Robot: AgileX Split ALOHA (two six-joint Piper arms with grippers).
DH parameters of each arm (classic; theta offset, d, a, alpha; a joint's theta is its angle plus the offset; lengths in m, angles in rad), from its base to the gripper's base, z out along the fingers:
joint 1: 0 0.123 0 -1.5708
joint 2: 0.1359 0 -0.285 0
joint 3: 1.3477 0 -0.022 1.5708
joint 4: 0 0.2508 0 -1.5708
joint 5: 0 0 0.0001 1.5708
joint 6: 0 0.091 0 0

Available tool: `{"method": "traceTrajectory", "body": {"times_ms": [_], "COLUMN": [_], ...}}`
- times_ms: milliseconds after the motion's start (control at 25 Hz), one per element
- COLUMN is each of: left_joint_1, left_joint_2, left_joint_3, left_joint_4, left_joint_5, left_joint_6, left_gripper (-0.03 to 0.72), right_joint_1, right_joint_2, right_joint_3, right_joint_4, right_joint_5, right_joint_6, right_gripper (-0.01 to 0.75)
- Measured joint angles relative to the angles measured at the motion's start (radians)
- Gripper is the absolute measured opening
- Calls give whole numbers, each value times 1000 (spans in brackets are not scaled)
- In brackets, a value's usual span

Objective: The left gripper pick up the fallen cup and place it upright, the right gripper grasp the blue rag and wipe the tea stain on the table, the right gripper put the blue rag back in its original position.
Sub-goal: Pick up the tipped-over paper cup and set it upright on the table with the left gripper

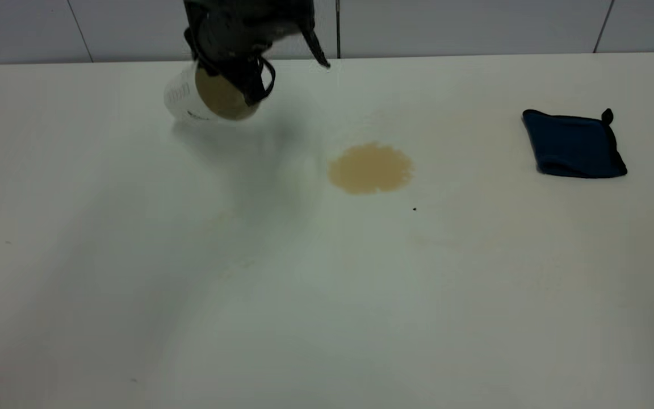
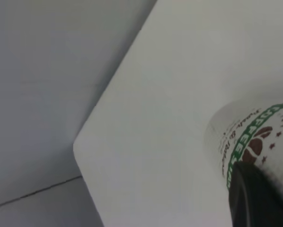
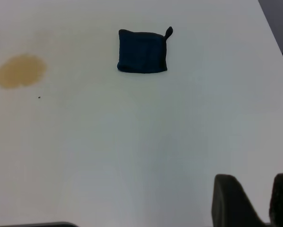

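Note:
My left gripper is shut on the cup and holds it tilted above the far left of the table, with its cream inside facing the camera. In the left wrist view the cup's green logo shows beside a dark finger. The tea stain is a round tan blot near the table's middle, also in the right wrist view. The blue rag lies flat at the far right, and shows in the right wrist view. My right gripper is open, empty and well short of the rag.
A white tiled wall runs behind the table's far edge. The table's rounded corner shows in the left wrist view. A tiny dark speck lies just in front of the stain.

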Motion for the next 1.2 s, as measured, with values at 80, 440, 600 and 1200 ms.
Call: {"method": "traceTrajectory", "body": {"times_ms": [80,440,600,1200], "left_joint_1": [9,193,283,373], "left_joint_2": [-51,-122,-123,-21], "left_joint_3": [-21,-118,-137,-140], "left_joint_4": [-95,-851,-1205,-1373], "left_joint_5": [-19,15,70,77], "left_joint_6": [117,700,932,995], "left_gripper": [16,14,14,49], "right_joint_1": [0,0,0,0], "right_joint_2": [0,0,0,0], "right_joint_3": [0,0,0,0], "right_joint_4": [0,0,0,0], "right_joint_5": [0,0,0,0], "right_joint_6": [0,0,0,0], "right_gripper": [240,240,240,240]}}
